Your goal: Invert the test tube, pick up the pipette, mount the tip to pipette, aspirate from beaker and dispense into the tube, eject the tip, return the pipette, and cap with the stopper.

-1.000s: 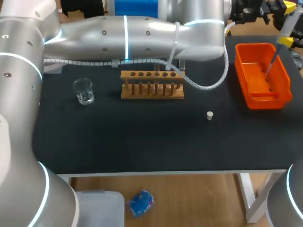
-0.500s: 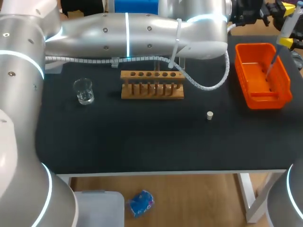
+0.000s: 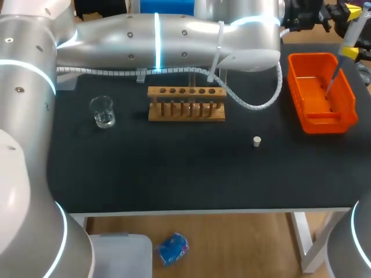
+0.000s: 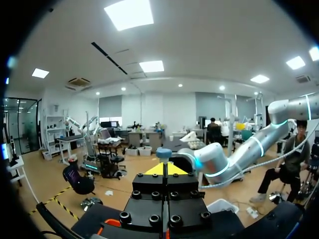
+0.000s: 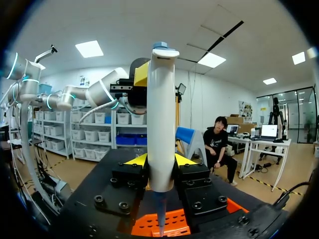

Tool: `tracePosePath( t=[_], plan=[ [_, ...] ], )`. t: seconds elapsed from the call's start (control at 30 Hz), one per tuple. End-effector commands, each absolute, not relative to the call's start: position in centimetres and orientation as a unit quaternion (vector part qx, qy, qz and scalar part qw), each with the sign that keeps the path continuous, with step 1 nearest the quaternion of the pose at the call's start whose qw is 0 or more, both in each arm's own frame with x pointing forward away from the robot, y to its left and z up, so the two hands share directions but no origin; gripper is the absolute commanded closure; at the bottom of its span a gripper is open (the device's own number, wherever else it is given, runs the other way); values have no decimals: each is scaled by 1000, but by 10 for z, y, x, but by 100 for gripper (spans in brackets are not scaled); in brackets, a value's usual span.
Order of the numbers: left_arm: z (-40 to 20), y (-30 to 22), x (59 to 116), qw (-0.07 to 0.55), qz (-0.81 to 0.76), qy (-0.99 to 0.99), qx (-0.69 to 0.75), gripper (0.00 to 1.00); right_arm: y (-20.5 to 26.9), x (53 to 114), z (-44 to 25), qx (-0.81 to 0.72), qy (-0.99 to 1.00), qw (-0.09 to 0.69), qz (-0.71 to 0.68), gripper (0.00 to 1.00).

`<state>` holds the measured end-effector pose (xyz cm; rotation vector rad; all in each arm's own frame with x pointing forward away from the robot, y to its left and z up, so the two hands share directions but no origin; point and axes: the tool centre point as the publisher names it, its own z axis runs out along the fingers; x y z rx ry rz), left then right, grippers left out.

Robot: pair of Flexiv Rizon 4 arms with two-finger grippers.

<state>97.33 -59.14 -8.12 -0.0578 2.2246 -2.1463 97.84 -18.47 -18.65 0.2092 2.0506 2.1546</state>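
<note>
wooden rack point(image 3: 186, 114): mid-table, far side | orange bin point(image 3: 329, 122): right end | black table point(image 3: 174, 174): bears both

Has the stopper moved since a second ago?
No. The stopper sits at the same spot on the table, unchanged against the wooden rack.

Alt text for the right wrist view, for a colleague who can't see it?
The right gripper holds a white pipette upright between its fingers, tip pointing down over the orange tray. The left gripper is beside the pipette's top.
</note>
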Motion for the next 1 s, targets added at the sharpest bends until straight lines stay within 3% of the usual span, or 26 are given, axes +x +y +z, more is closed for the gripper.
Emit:
tracePosePath(
  t=[0.03, 0.43, 0.97, 1.0],
  plan=[
    [-92, -592, 973, 27, -696, 717, -23, 100, -185, 980, -181, 68, 686, 79, 720, 100],
    [-99, -592, 973, 25, -694, 719, -31, 100, -185, 980, -181, 68, 686, 79, 720, 100],
    [-35, -574, 973, 33, -696, 717, 7, 100, -185, 980, -181, 68, 686, 79, 720, 100],
    [-32, -570, 972, 29, -698, 715, 9, 95, -185, 980, -181, 68, 686, 79, 720, 100]
  ],
)
